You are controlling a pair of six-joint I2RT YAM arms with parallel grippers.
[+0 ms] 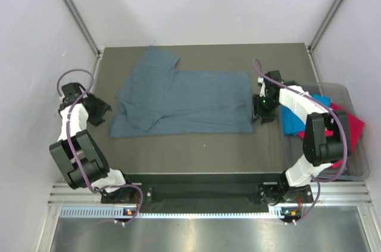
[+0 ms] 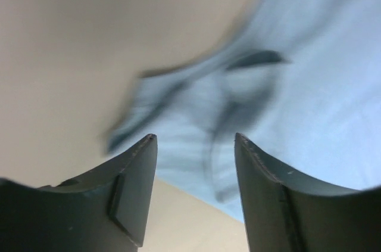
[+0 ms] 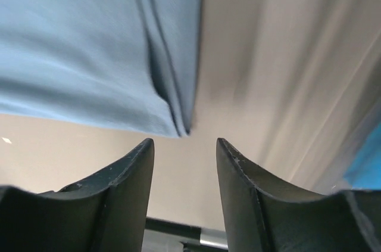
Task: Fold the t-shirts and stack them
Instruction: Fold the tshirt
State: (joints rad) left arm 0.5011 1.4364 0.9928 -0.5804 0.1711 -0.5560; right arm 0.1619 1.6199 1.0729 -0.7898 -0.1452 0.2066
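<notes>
Slate-blue tee (image 1: 178, 100) part-folded between left pincer (image 1: 106, 111) and right pincer (image 1: 257, 111), both open, empty; turquoise tee (image 1: 293, 118), pink tee (image 1: 352, 124) not yet folded

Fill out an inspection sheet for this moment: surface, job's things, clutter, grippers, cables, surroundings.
Surface: dark table, flat, no spills seen.
Job's things: slate-blue t-shirt lying partly folded mid-table; turquoise t-shirt and magenta t-shirt bunched in the clear tub on the right.
Clutter: nothing seen.
Grippers: left gripper open and empty at the slate-blue shirt's left edge; right gripper open and empty at its right corner.
Cables: purple cable looping along each arm, not snagged on cloth.
Surroundings: white walls, metal rail at the near edge.
</notes>
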